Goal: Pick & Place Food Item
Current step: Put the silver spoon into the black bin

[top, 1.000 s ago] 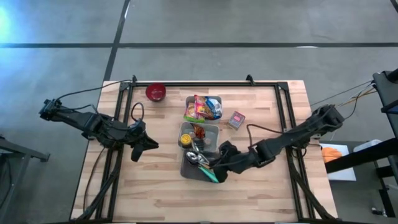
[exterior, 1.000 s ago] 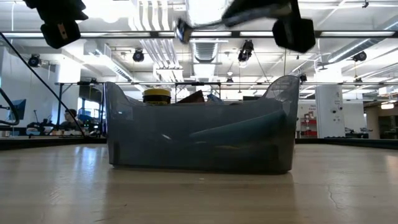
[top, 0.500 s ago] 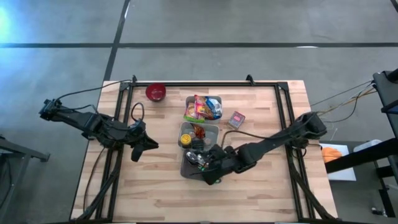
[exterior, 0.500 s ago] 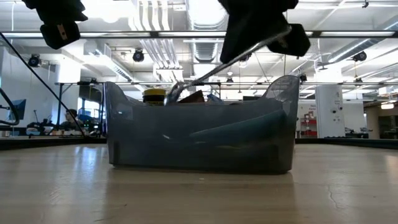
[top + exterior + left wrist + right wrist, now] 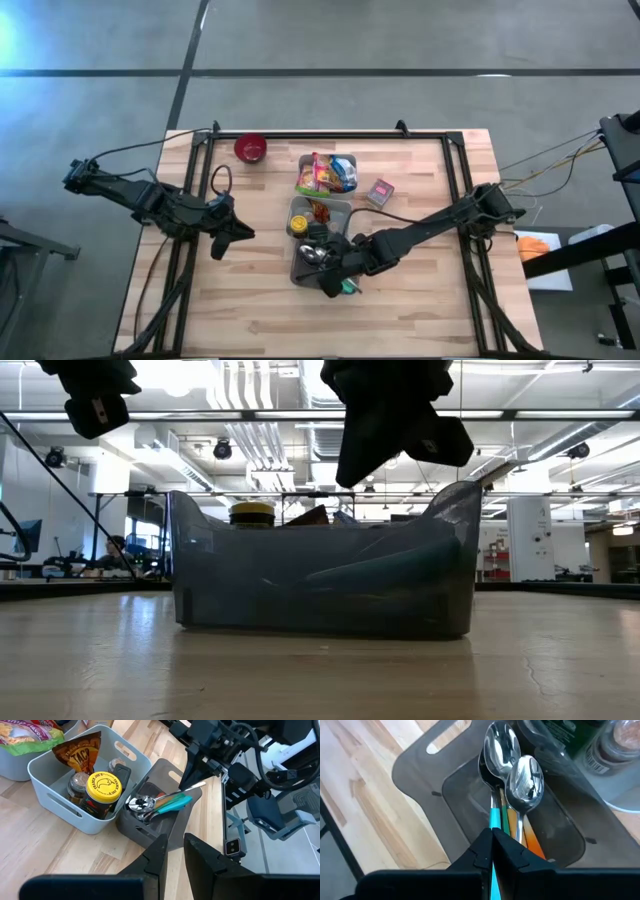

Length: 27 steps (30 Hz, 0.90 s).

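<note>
Overhead, desk-level and wrist views of a two-arm rig at a wooden desk [image 5: 250, 300]. The right hand [image 5: 493, 841] hangs over the dark grey bin [image 5: 300, 272], its fingers clenched on nothing just above the teal handle of a spoon [image 5: 526, 776] whose bowl lies among the other spoons in the bin; in the desk-level view the same hand appears as a dark mass just above the bin's rim. The left hand [image 5: 222, 240] waits above bare desk, well apart from the bins; its fingers stand close together with a narrow gap and nothing between them, though whether they count as released or clenched cannot be told. The food items lie beyond the spoon bin: a yellow-lidded jar [image 5: 104, 788] and a brown snack pouch [image 5: 77, 753] share the light grey bin [image 5: 52, 800] touching it, and bright snack packets [image 5: 322, 173] fill a further container toward the far edge. A small box [image 5: 380, 192] and a red bowl [image 5: 251, 149] stand separately on the desk. Judged step: no utensil is grasped yet, and no food item is in either hand. The next move probably calls for opening the right hand's fingers, then closing them again down in the bin; which food item is meant cannot be told
</note>
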Each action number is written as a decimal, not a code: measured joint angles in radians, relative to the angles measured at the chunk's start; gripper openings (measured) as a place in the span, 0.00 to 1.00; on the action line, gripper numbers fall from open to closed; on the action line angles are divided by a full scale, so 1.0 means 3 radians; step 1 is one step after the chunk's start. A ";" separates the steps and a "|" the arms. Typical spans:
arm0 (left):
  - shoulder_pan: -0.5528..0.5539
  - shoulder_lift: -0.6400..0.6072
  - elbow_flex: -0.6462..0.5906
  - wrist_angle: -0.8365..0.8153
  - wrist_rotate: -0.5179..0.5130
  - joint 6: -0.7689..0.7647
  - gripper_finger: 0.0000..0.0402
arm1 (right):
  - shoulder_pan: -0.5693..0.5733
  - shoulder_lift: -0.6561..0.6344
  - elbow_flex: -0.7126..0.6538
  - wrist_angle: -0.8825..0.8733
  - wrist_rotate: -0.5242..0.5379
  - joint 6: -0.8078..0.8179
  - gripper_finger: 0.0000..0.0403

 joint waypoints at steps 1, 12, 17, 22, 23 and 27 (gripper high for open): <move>0.0001 0.0000 0.0000 0.0000 0.0000 0.0000 0.17 | 0.0000 0.0003 -0.0005 0.0003 -0.0007 0.0000 0.02; 0.0001 0.0000 0.0000 0.0000 0.0001 0.0000 0.17 | -0.0036 -0.0009 -0.0018 -0.0008 -0.0502 -0.0145 0.02; 0.0001 0.0000 0.0000 0.0000 0.0000 0.0000 0.17 | -0.0039 -0.0004 -0.0019 -0.0075 -0.0580 -0.0272 0.02; 0.0000 0.0000 0.0000 0.0000 0.0001 0.0000 0.17 | -0.0060 -0.0010 -0.0019 -0.0235 -0.0725 -0.0380 0.08; 0.0001 0.0000 0.0000 0.0000 0.0001 0.0000 0.17 | -0.0062 -0.0010 -0.0019 -0.0288 -0.0731 -0.0402 0.11; 0.0001 0.0001 0.0000 0.0000 0.0000 0.0000 0.17 | -0.0090 -0.0010 -0.0019 -0.0354 -0.0800 -0.0505 0.27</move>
